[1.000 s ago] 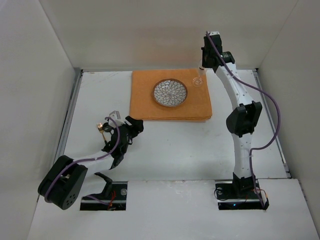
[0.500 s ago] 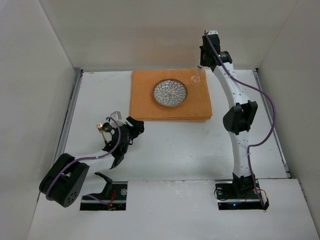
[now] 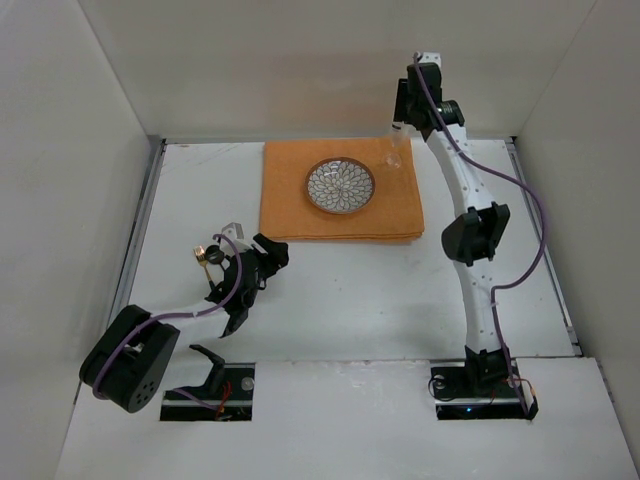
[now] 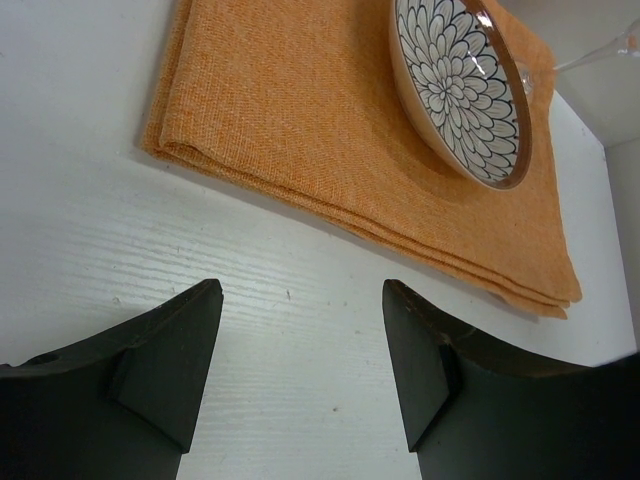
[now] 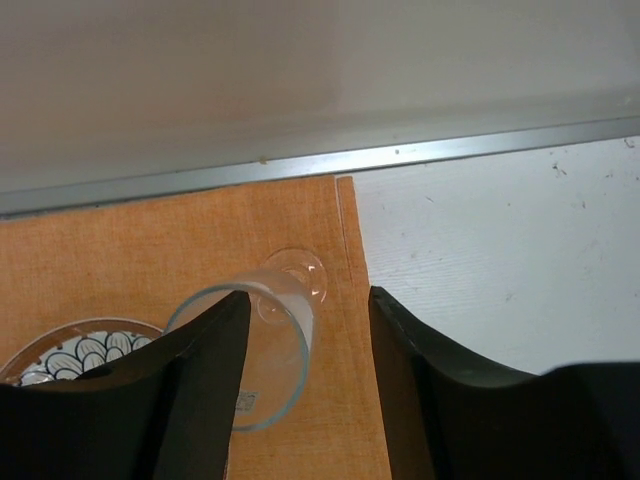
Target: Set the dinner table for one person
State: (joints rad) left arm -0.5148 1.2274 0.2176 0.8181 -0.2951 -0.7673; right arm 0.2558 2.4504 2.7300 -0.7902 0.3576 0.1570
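A clear wine glass [image 5: 278, 345] stands upright on the far right corner of the orange cloth [image 5: 150, 260]. My right gripper [image 5: 310, 300] hangs open just above it. Its left finger overlaps the glass rim in view, and the right finger stands well apart. In the top view the glass [image 3: 392, 158] sits just below the right gripper [image 3: 398, 127]. A flower-patterned plate [image 3: 340, 185] lies in the middle of the cloth [image 3: 290, 205] on the dinner table [image 3: 340, 290]. My left gripper [image 4: 300, 300] is open and empty, low over the white top near the cloth's front left corner.
Metal rails run along the far edge [image 5: 420, 155] and the left edge [image 3: 140, 240] of the table. White walls close in on three sides. The left arm's gripper [image 3: 268, 250] rests short of the cloth.
The right gripper has opened and let go of the glass, which now stands on the cloth. The gripper has moved slightly toward the far wall. The left arm has not moved.
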